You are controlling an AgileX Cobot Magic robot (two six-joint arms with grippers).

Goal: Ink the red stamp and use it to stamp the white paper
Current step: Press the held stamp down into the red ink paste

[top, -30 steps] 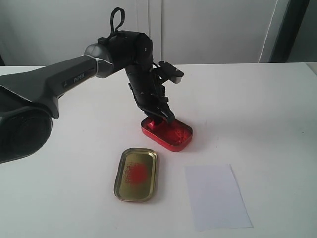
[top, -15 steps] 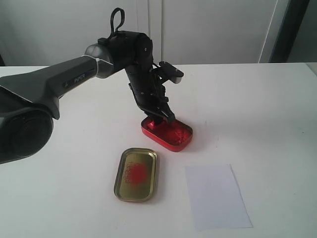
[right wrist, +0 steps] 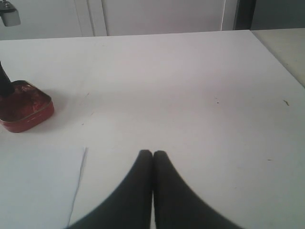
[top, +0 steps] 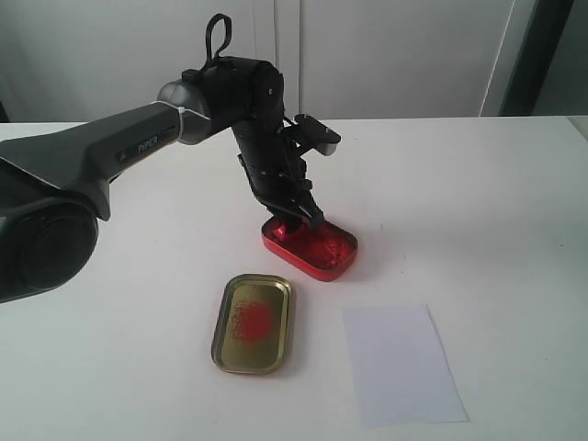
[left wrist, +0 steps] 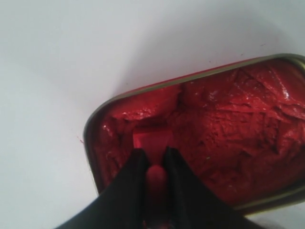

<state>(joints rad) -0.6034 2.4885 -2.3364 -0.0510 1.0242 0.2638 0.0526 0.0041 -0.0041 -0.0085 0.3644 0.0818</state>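
Stamp: the red stamp (left wrist: 151, 139) is held by its thin handle, and its square base is pressed into the ink paste (left wrist: 228, 129) at one end of the red ink tin (left wrist: 89, 143). This placement is judged to load the face with ink.
Left gripper: the left gripper (left wrist: 154, 155) is clamped on the stamp's handle, with the jaws narrowly parted around it.
Left arm pose: the arm is reached in from the left of the exterior view with the wrist bent steeply down, so the fingers are pointed almost straight into the tin. The stamp's exact tilt cannot be settled, as it is hidden by the fingers.
Paper: the white paper (top: 402, 364) is laid flat on the table (top: 514, 230), near the tin but apart from it. It appears unmarked, so stamping is judged not yet done.
Lid: the gold tin lid (top: 254, 323) is set inside-up beside the paper, with a red smudge in it.
Right gripper: the right gripper (right wrist: 152, 153) is closed on nothing and is positioned over bare table, well apart from the tin.
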